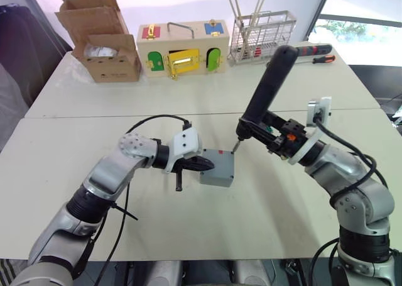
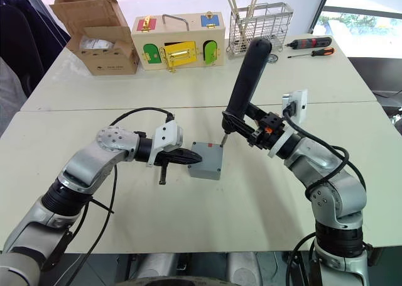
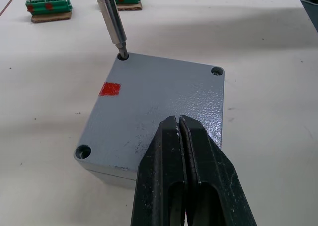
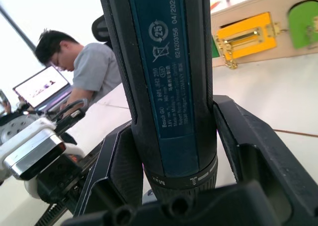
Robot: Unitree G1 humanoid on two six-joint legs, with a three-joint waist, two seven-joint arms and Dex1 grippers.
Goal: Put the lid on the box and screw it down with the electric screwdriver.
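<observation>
Nearest us in the left eye view, our left claw (image 1: 200, 166) reaches in from the left with its two black fingers clenched together, pressing on the near-left edge of the flat square grey plastic lid (image 1: 218, 164), which already sits on the small square grey plastic box (image 1: 213, 179) in the middle of the pale tabletop (image 1: 94, 91). Our right claw (image 1: 267, 127) grips the thick black cylindrical electric screwdriver (image 1: 269, 85), tilted, its thin metal bit down at the lid's far right corner. At the tabletop's far edge stand an open cardboard box (image 1: 100, 38), a wooden latch box (image 1: 182, 48) and a wire rack (image 1: 260, 34). The right eye view shows the same arrangement. In the left wrist view, the bit (image 3: 112, 20) stands in one corner screw hole beside a small red mark (image 3: 110, 89); we cannot tell whether the other corner holes visible hold seated screws. In the right wrist view, the claw's fingers clamp the screwdriver's barrel, with a seated person (image 4: 82, 67) behind. We judge the lidding done and the screwing under way, with remaining corners likely still to drive.
</observation>
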